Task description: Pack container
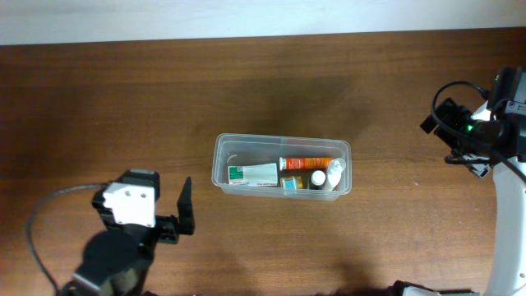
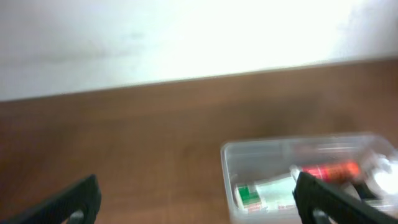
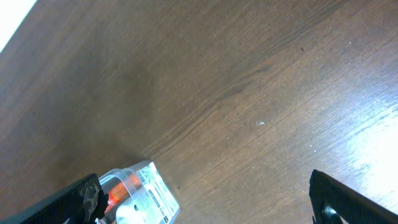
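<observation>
The clear plastic container [image 1: 223, 156] sits in the middle of the wooden table. Inside it lie a white-and-green carton box [image 1: 252, 174], an orange tube [image 1: 306, 162], a small yellow item [image 1: 291, 182] and white bottles [image 1: 335, 173]. My left gripper [image 1: 186, 210] is open and empty, left of the container and below it. In the left wrist view [image 2: 199, 202] its fingers frame the container's left end [image 2: 261, 155]. My right gripper [image 1: 448, 123] is open and empty at the far right. In the right wrist view [image 3: 208, 199] the container's right end [image 3: 152, 190] shows near its left finger.
A pale wall [image 1: 246, 16] runs along the table's far edge. A grey cable [image 1: 37, 222] loops beside the left arm. Bare wood [image 1: 394, 99] lies between the container and the right arm.
</observation>
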Controlling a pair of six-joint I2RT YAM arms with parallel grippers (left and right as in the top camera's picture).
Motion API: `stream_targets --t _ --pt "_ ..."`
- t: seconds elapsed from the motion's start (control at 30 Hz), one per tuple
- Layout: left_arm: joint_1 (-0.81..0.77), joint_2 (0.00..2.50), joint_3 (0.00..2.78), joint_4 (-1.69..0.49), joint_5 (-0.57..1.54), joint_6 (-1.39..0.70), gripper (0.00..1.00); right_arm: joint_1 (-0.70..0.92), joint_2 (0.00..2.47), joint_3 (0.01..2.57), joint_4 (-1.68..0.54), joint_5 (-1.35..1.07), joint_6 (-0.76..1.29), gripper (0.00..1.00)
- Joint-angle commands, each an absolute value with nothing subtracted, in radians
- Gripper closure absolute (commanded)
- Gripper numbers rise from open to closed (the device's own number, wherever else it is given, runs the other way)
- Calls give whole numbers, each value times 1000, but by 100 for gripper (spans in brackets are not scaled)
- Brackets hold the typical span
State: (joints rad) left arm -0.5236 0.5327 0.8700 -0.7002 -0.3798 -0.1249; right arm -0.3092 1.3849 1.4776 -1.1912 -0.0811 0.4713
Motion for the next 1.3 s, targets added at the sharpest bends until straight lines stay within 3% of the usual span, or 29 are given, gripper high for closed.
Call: stream_targets --t 0.0,0.3,0.5,0.73,0.93,1.27 --pt "-520 490 704 -570 -435 -128 0 -315 1386 1487 -1189 -86 476 1" --pt "-520 593 434 -211 -435 -126 0 -315 1386 1487 -1189 -86 476 2" --pt "-513 555 430 -218 -432 -126 0 -315 1386 1487 -1189 -86 476 1" --pt "-253 286 400 -390 -313 -126 0 -315 1386 1487 -1189 -86 476 1" --pt "-96 90 274 -402 -257 -126 0 -315 1386 1487 -1189 -86 476 1" --pt "-62 5 113 -375 -206 -126 0 -315 1386 1487 -1189 -86 476 1"
